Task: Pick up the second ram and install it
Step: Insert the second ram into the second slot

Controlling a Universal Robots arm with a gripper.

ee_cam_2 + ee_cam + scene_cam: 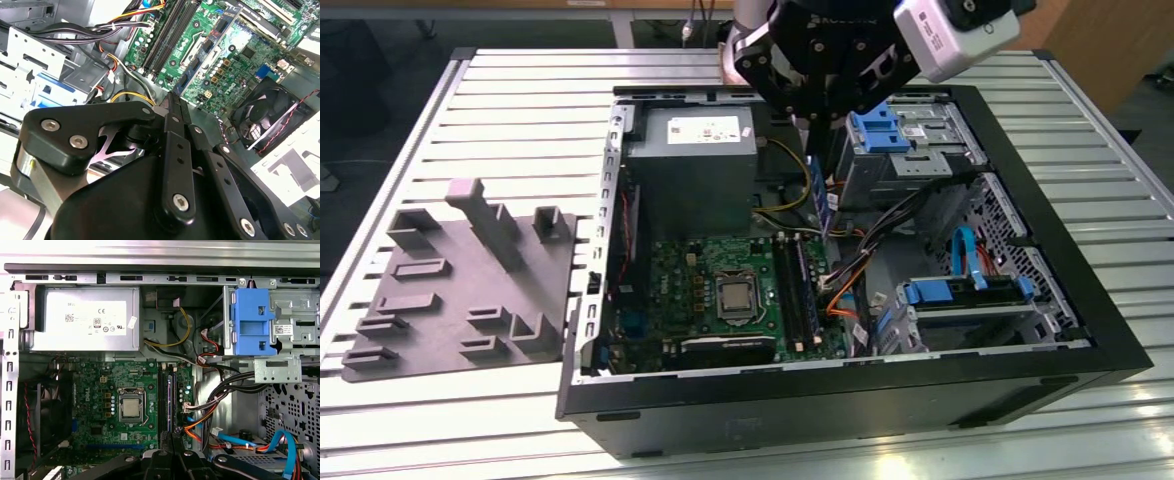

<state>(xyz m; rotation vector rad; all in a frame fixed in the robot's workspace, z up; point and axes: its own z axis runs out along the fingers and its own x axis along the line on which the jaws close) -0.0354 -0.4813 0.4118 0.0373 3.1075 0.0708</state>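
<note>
Above the far side of the open computer case (pixel 854 400), the gripper (pixel 814 148) pinches the second ram (pixel 818 190) edge-on; its upper end is hidden in the grip, chips indistinct.

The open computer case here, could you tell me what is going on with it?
A robot arm's gripper holds the second ram on edge in its shut jaws, above the open computer case. The stick hangs near the power supply, short of the memory slots on the green motherboard, so it is not installed yet.
</note>
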